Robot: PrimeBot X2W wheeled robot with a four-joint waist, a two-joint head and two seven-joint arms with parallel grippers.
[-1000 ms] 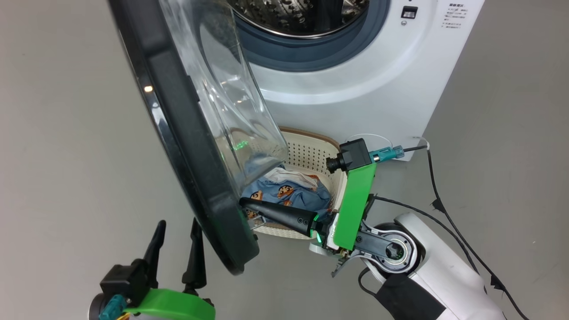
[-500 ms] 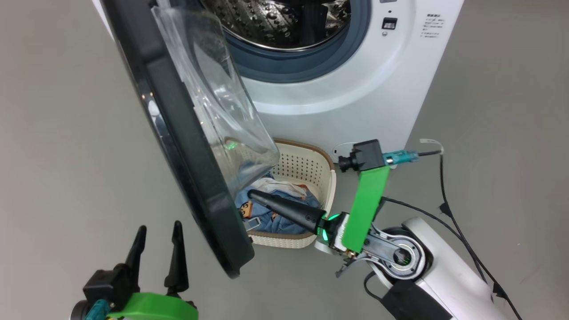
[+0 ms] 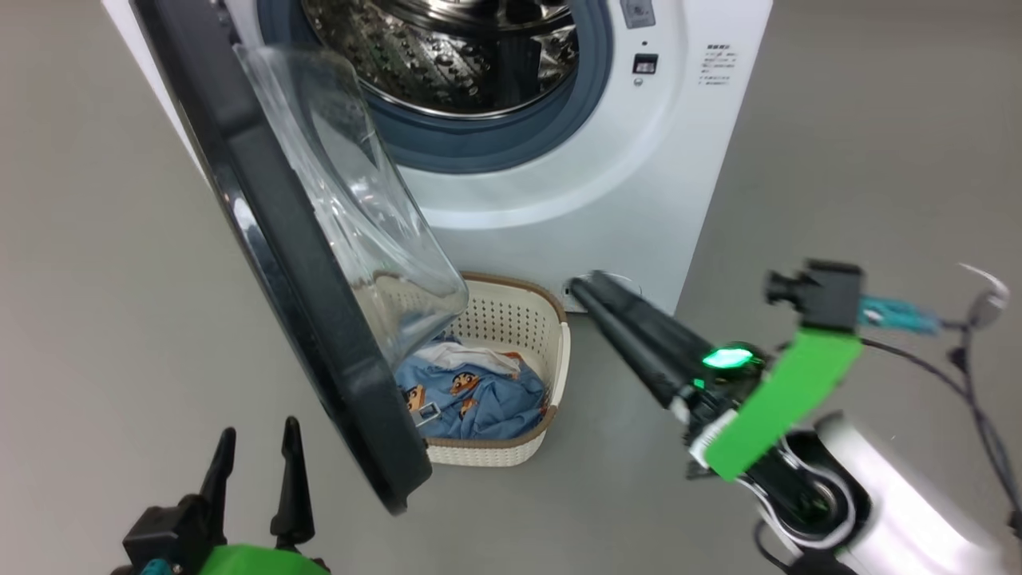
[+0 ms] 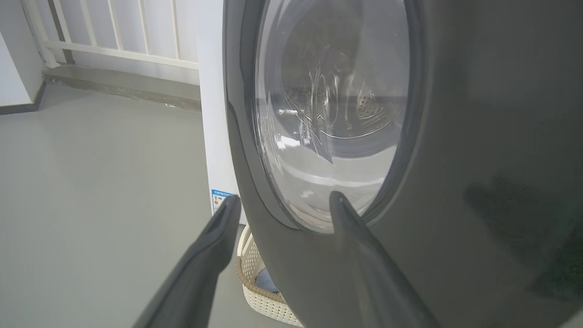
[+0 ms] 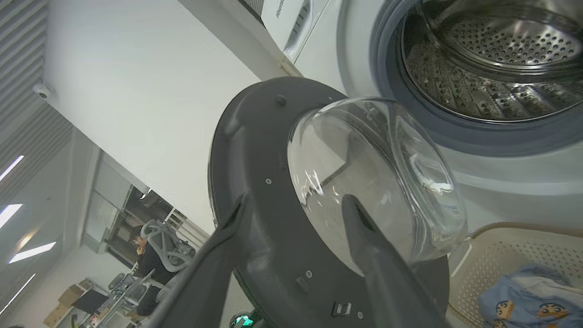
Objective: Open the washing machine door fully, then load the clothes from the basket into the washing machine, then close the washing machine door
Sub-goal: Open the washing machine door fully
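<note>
The washing machine [image 3: 607, 184] stands with its steel drum [image 3: 447, 56] exposed. The washing machine door [image 3: 271, 263] hangs open at the left, its glass bowl [image 3: 351, 216] above the basket [image 3: 559, 343]. The clothes [image 3: 479, 391], light blue with cartoon faces, lie in the basket. My right gripper [image 3: 588, 281] hovers right of the basket, open and empty. In the right wrist view it [image 5: 296, 200] faces the door's inner side [image 5: 255, 150], with the clothes [image 5: 524, 300] low at the right. My left gripper [image 3: 259, 431] is open outside the door [image 4: 455, 136].
Black cables [image 3: 982, 415] trail over the grey floor at the right. A white railing [image 4: 114, 41] runs along the far wall behind the machine. A person [image 5: 141, 246] by an office chair is far off in the room behind the door.
My right gripper has come away from the door and swung right, opening with nothing in it. The clothes stay in the basket. The head camera has shifted.
</note>
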